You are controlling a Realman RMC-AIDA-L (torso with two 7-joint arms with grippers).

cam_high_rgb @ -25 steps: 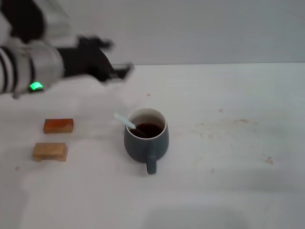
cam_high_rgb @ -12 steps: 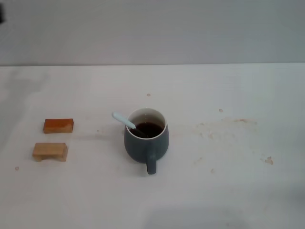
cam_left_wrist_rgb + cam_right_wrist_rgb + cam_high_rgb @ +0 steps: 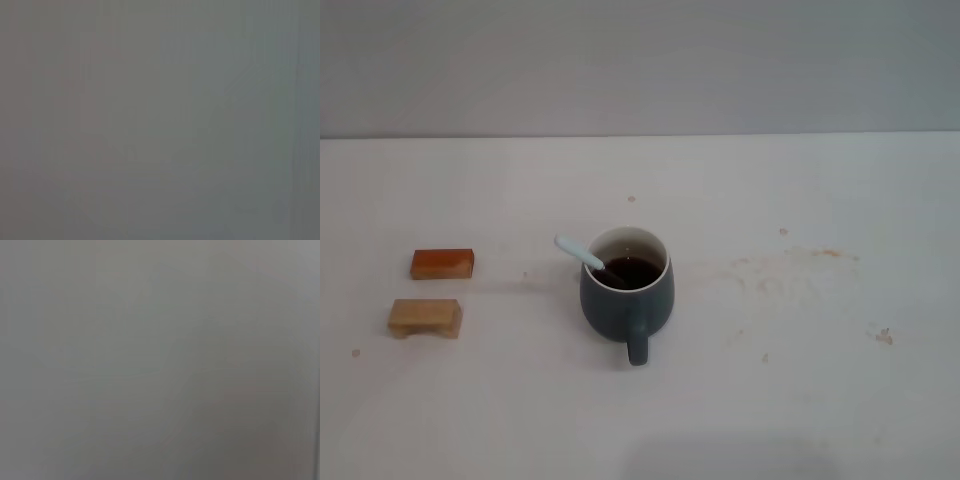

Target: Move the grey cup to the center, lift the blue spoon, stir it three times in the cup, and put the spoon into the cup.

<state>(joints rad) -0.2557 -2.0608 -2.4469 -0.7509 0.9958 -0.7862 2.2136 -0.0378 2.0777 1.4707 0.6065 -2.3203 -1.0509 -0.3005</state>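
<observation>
Slate-grey glaze, cream inside: the grey cup (image 3: 626, 293) stands upright near the middle of the frame in the head view, on the white tabletop (image 3: 800, 400), handle turned toward the lower edge. Dark liquid fills it partway. The blue spoon (image 3: 580, 253) rests inside, bowl sunk in the liquid, pale handle leaning over the rim toward the upper left. Judgement: cup centred and spoon left in it, so the task looks finished; the spoon leans on the rim because nothing holds it.

Left of the cup, well apart from it, lie two small blocks: the tan block (image 3: 425, 317) nearer the lower edge, the orange-brown block (image 3: 442, 263) just above it. Neither bears on the task. Faint brownish stains (image 3: 800, 262) mark the tabletop right of centre.

Neither hand shows in the head view. Both wrist views give only flat grey, so what either hand holds cannot be told; the left is open, the right nearly shut.

No brand, label or writing is readable anywhere.
</observation>
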